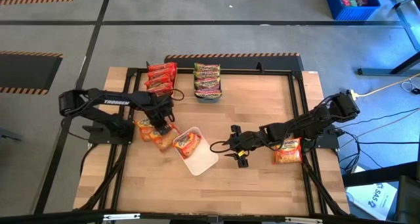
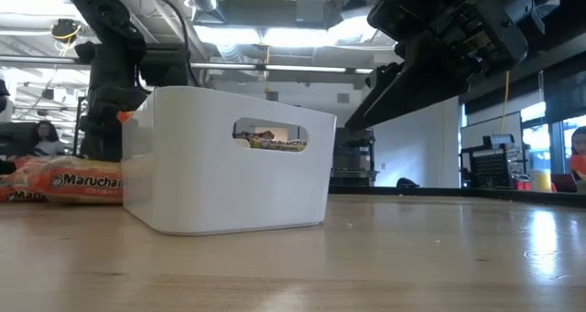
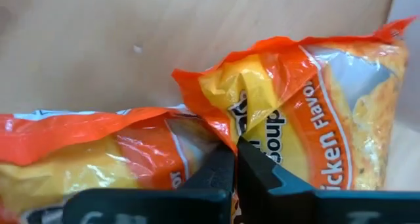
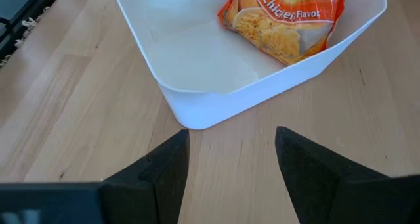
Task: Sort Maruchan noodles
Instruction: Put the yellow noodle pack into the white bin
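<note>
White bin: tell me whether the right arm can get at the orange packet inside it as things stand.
Probably yes. The right gripper is open and faces the white bin, bare wood between them. The orange packet lies uncovered inside; only the bin's low wall must be cleared.

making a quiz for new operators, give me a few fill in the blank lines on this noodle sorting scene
1. The white bin holds ____ orange packet.
2. The left gripper is shut on an ____ chicken-flavor packet.
3. The right gripper stands ____, its fingers pointing at the white bin.

Missing words: one; orange; open
</note>
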